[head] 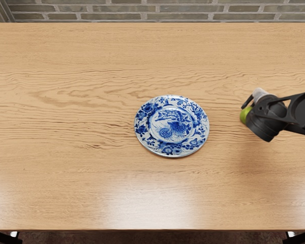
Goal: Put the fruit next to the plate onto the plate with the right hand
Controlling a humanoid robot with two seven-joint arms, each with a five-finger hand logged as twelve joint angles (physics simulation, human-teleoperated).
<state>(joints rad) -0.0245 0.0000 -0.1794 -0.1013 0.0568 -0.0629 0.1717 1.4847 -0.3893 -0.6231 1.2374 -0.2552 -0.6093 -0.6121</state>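
Peeking out from behind the right hand (267,118), a sliver of yellow-green fruit (244,115) shows to the right of the plate (172,125), apart from its rim and low over the tabletop (71,162). The hand covers most of it, so its kind and full shape are hidden, and I cannot tell whether the fingers are open or closed around it. Judging by the smooth, rounded edge that shows, it is probably light, firm and a little slick, apt to roll if nudged from one side. A hold around its widest part, pressing from opposite sides, should suit it best, gently enough not to bruise. The plate is bare and looks glazed, so the fruit wants setting down near its middle, not dropping
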